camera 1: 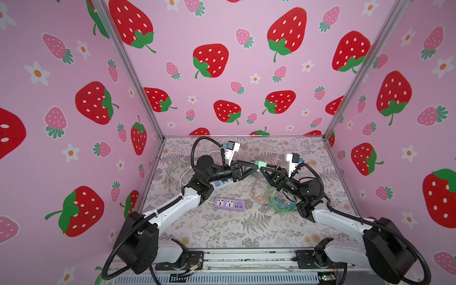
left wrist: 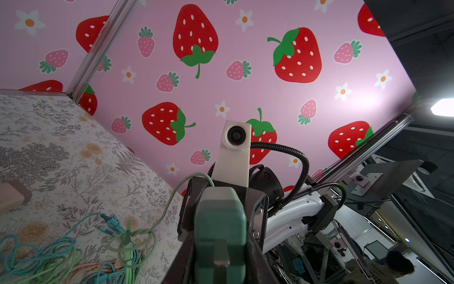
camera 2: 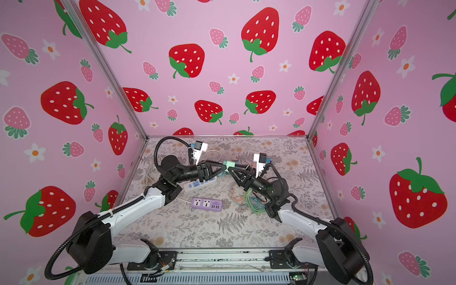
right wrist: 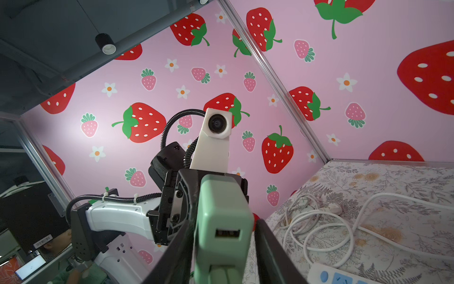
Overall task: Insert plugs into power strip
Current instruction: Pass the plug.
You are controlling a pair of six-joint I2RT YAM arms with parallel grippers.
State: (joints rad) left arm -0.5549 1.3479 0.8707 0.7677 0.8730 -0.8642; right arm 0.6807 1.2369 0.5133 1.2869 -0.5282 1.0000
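— Where is the mint green plug (camera 1: 261, 163)?
— Up off the surface (camera 1: 222, 229), between the two claws. The purple power strip (camera 1: 229, 204) lies at 7 o'clock from it.
— Who has it?
— The left claw (left wrist: 221, 255) is clamped on it. The right claw (right wrist: 223, 246) has a finger on each side. I cannot tell if it squeezes.

So the walls (camera 1: 246, 74) are pink, covered in red and pink strawberries plus white flowers. The desk (camera 1: 222, 229) has a grey fern print with tan blooms. There's a lilac power strip (camera 1: 229, 204), a white power strip (camera 1: 223, 183) with blue sockets, a mint green plug (camera 1: 261, 164), and cables (camera 1: 278, 199) in teal, green and peach.
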